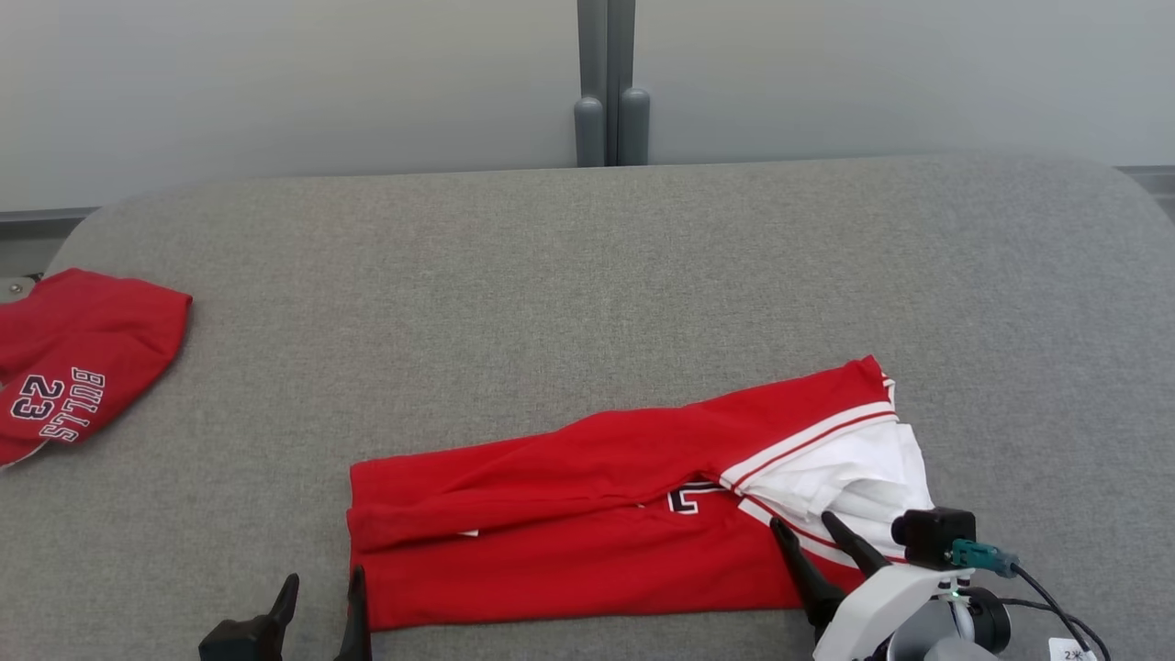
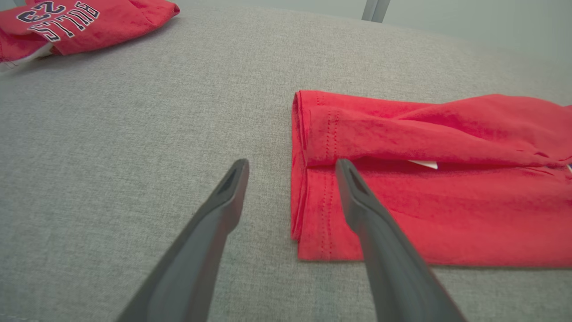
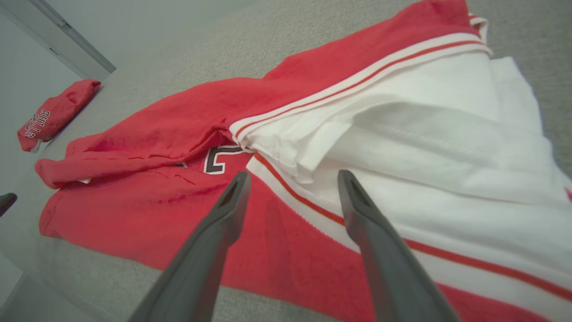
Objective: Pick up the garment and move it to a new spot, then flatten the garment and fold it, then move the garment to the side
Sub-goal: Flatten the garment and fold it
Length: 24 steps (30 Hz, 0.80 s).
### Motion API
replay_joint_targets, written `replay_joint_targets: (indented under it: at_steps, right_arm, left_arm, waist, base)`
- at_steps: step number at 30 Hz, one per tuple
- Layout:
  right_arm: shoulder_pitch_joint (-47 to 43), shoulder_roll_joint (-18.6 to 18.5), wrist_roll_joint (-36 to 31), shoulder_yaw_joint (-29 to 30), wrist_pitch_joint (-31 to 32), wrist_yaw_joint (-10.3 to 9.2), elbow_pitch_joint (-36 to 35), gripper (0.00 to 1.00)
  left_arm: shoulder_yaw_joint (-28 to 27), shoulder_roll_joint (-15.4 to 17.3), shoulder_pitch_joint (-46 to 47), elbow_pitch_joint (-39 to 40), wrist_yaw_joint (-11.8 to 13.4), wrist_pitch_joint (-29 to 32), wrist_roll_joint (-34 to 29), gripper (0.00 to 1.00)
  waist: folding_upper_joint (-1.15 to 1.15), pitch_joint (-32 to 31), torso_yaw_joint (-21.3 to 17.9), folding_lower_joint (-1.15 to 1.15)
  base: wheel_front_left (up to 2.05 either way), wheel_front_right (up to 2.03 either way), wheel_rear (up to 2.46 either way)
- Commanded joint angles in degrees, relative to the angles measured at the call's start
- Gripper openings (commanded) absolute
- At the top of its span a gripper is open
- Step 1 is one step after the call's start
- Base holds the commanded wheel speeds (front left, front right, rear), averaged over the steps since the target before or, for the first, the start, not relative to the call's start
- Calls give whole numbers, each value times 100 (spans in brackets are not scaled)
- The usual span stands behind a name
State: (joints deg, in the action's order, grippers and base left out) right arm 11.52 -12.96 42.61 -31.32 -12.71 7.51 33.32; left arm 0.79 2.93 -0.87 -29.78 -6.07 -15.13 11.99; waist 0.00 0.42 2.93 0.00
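The red garment lay folded; the left fingers and right fingers stood apart, gripping nothing, at its ends

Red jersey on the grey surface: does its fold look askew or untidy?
Yes. The red-and-white fabric jersey is folded unevenly: its upper flap lies slanted, and the white section bunches loosely at its right end.
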Motion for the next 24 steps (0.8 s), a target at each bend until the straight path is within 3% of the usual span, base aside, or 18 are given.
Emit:
replay_joint_targets:
  at_steps: [1, 3, 7, 9, 10, 24]
  right_arm:
    - [94, 40, 18, 17, -50, -5, 50, 83]
    - [116, 58, 25, 33, -72, -5, 103, 48]
    - [155, 70, 45, 43, -125, -5, 141, 36]
    - [167, 71, 55, 35, -149, -5, 139, 7]
    - [166, 75, 68, 46, -155, -5, 129, 0]
    - [-143, 23, 149, -347, -218, -5, -198, 0]
  left_arm:
    - [6, 3, 33, 6, -26, 0, 38, 100]
    - [11, 3, 45, 8, -32, 0, 48, 100]
    - [31, 3, 46, 31, -15, 0, 59, 100]
    - [34, 2, 40, 42, -8, 0, 67, 100]
    - [33, 2, 39, 43, -9, 0, 62, 100]
    - [62, 2, 61, 4, 3, 0, 97, 100]
  waist:
    - [0, 44, 33, 0]
    - [0, 67, 44, 0]
    - [0, 102, 45, 0]
    - [0, 118, 30, 0]
    - [0, 121, 19, 0]
    - [0, 91, -81, 0]
  base:
    - [0, 0, 0]
    - [0, 0, 0]
    - [0, 0, 0]
    - [0, 0, 0]
    - [0, 0, 0]
    - [0, 0, 0]
